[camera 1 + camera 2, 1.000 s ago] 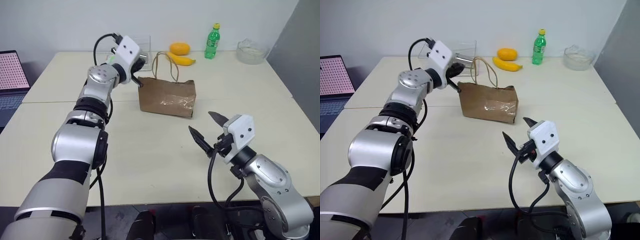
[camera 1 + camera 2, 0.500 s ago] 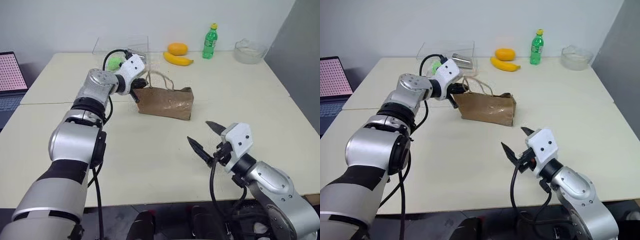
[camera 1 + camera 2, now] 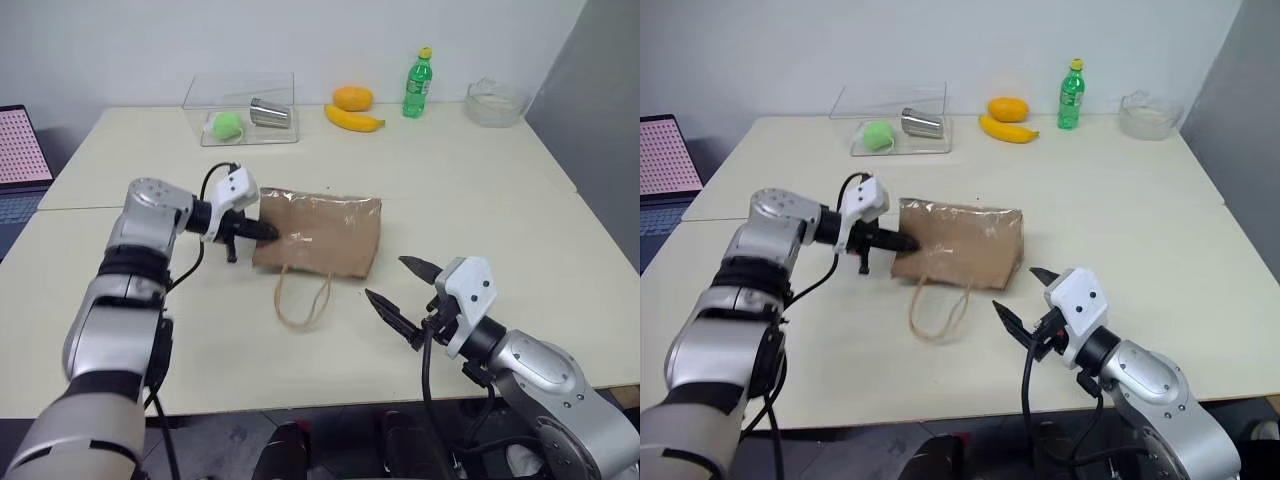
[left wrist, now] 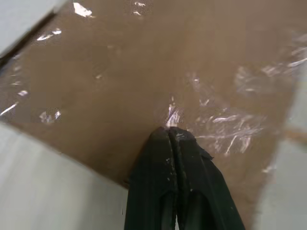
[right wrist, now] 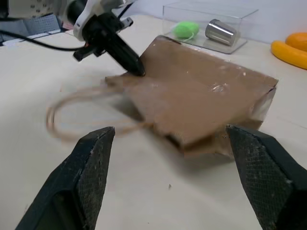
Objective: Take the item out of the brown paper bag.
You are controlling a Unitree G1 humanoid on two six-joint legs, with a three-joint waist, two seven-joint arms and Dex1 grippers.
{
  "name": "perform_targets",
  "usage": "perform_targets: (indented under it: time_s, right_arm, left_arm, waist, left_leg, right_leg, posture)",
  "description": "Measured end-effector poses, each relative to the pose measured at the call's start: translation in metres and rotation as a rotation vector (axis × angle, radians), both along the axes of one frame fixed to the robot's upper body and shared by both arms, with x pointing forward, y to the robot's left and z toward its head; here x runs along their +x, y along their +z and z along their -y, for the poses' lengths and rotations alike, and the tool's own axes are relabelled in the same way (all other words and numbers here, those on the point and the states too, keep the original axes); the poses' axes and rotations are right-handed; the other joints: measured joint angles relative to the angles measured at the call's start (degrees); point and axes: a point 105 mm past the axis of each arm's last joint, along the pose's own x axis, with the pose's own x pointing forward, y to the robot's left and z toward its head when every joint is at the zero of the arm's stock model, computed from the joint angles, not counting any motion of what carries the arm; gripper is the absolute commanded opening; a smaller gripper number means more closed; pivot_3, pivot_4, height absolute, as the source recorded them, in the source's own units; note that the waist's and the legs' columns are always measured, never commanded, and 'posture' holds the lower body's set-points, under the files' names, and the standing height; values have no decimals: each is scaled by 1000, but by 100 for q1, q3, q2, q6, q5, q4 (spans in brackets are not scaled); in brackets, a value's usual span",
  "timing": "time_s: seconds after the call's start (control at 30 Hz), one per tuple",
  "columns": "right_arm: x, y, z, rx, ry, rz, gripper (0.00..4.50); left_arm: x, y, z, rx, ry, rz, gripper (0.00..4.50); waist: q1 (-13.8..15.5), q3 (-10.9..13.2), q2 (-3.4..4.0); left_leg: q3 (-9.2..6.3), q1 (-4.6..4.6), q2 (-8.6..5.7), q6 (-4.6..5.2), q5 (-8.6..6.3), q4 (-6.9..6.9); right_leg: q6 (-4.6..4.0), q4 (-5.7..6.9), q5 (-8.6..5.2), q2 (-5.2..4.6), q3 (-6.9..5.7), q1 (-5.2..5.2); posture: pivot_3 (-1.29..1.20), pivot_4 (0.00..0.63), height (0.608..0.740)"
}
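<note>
- Left eye view: the brown paper bag point(image 3: 318, 234) is seen lying flat on the table point(image 3: 470, 190), near its middle, with the long axis running across the table, the mouth toward the front edge and the loop handles point(image 3: 303, 297) spread on the tabletop toward that edge. The left gripper point(image 3: 268, 231) is held low with its fingers pressed together on the bag's left edge, the forearm reaching in from the left side. The right gripper point(image 3: 400, 290) is held well apart from the bag near the front edge, its fingers spread wide with nothing between them.
- Right eye view: a clear box point(image 3: 898, 122), a banana point(image 3: 1006, 128), an orange point(image 3: 1008, 108) and a green bottle point(image 3: 1071, 95) are seen along the far edge.
- Left wrist view: crinkled brown paper is seen gripped at the closed fingertips point(image 4: 172, 139).
- Right wrist view: the bag is seen between the two wide-set fingers point(image 5: 91, 163), untouched by them; the item cannot be made out.
</note>
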Motion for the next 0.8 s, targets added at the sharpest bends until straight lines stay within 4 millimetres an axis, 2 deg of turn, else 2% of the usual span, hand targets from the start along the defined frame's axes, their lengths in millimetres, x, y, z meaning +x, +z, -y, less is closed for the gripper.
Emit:
perform_targets:
  time_s: [0.1, 0.17, 0.23, 0.3, 0.47, 0.57, 0.8]
  right_arm:
    - [0, 0, -1, 4, 5, 2, 3913]
    - [-2, -3, 0, 0, 13, -11, 3913]
    - [-4, -7, -1, -5, 23, -28, 3913]
    - [-6, -10, -2, -13, 40, -37, 3913]
    - [-12, -15, -10, -28, 114, -55, 3913]
    - [-16, -23, -13, -60, 170, -85, 3913]
    - [-23, -31, -17, -110, 252, -144, 3913]
  left_arm:
    - [-22, -7, 6, -19, -41, -38, 44]
    - [-38, 8, 8, -24, -86, 14, 44]
    - [-48, 24, 5, -11, -120, 93, 431]
    - [-60, 29, 1, 19, -169, 175, 960]
    - [-81, -4, 1, 63, -332, 319, 2447]
    - [-85, -14, 5, 72, -415, 404, 2447]
    - [-74, -38, 19, 38, -454, 478, 2447]
  waist:
    - [21, 0, 0]
    - [30, -1, -2]
    - [43, -1, -2]
    - [37, -7, 8]
    - [71, -10, 5]
    - [91, -15, -1]
    - [90, -19, -9]
  left_leg:
    - [-6, -2, 2, 0, 0, 4]
    - [-3, -1, 2, 0, 0, 5]
    - [-1, 2, 2, 0, 0, 4]
    - [11, 14, 3, 1, 0, 1]
    - [8, 11, 4, 1, 0, 3]
    - [7, 8, 0, 1, 0, 4]
    - [6, 8, -1, 2, -1, 8]
  right_leg:
    - [-1, 2, 0, 2, -5, 0]
    - [-1, 1, 0, 1, -3, 0]
    - [-1, 0, 0, 1, -2, 2]
    - [-1, 0, 0, 0, 8, 6]
    - [-2, -2, 0, 0, 3, 7]
    - [-3, -4, 0, -1, 2, 7]
    - [-2, -2, 0, 0, 0, 9]
  posture:
    - [0, 150, 740]
    - [0, 150, 740]
    - [0, 150, 740]
    - [0, 150, 740]
    - [0, 150, 740]
    - [0, 150, 740]
    - [0, 150, 740]
